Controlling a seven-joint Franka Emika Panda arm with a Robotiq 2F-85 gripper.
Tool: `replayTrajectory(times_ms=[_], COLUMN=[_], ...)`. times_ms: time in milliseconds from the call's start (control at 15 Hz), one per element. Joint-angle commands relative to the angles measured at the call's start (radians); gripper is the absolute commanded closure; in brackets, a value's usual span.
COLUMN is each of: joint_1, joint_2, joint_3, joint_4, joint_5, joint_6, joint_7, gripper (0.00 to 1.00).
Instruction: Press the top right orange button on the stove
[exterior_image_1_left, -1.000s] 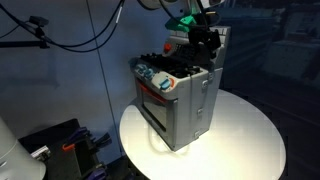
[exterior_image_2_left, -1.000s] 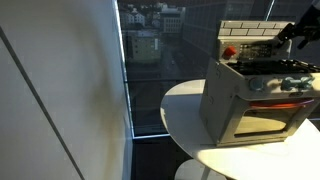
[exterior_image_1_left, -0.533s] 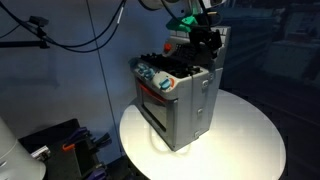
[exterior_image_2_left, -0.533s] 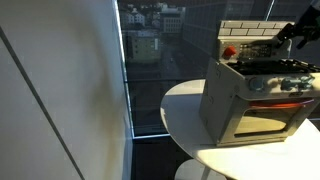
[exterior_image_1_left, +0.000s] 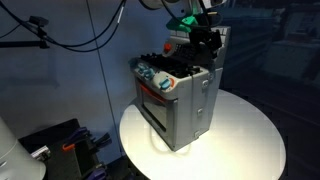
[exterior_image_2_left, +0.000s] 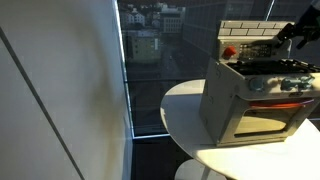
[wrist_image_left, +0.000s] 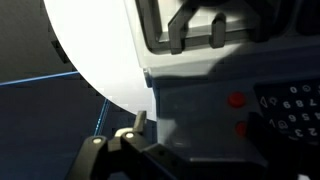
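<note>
Nothing has been moved since the earlier pictures: the arm (exterior_image_1_left: 203, 25) is held in the same spot, and the stove (exterior_image_1_left: 180, 100) is stood as before on the round white desk (exterior_image_1_left: 250, 135).

In the wrist view a small orange-red button (wrist_image_left: 236, 99) is seen on the grey back wall of the stove, with a second button (wrist_image_left: 240, 128) just under it. Both are between the jaws, near the right one, and are not touched. Which one is the top right button cannot be told for sure.

The wrong button could be pushed, because the two are so close together. The small button could also be missed. If it is pushed too hard, the stove could be slid or tipped on the desk, as it looks like a light toy.

The arm is reached down from above to the far top of the stove, seen in both exterior views (exterior_image_2_left: 296, 30). The jaws are held near the back wall. They are spread.
</note>
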Motion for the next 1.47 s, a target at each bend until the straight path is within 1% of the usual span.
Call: replayTrajectory(times_ms=[0,400,667,1067,1400], joint_1=[-0.008,-0.007,-0.008,-0.007,-0.007], joint_2=[-0.018,-0.063,-0.098,-0.149,-0.169], joint_3=[0.006,0.008,0.008,0.003,0.000], joint_4=[-0.003,-0.034,-0.032,-0.020,-0.016], joint_5=[0.038,0.053,0.061,0.063,0.061], joint_6=[-0.019,-0.057,-0.155,-0.353,-0.440], joint_7=[-0.046,-0.075,-0.108,-0.144,-0.149], gripper=[0.00,0.00,0.00,0.00,0.00])
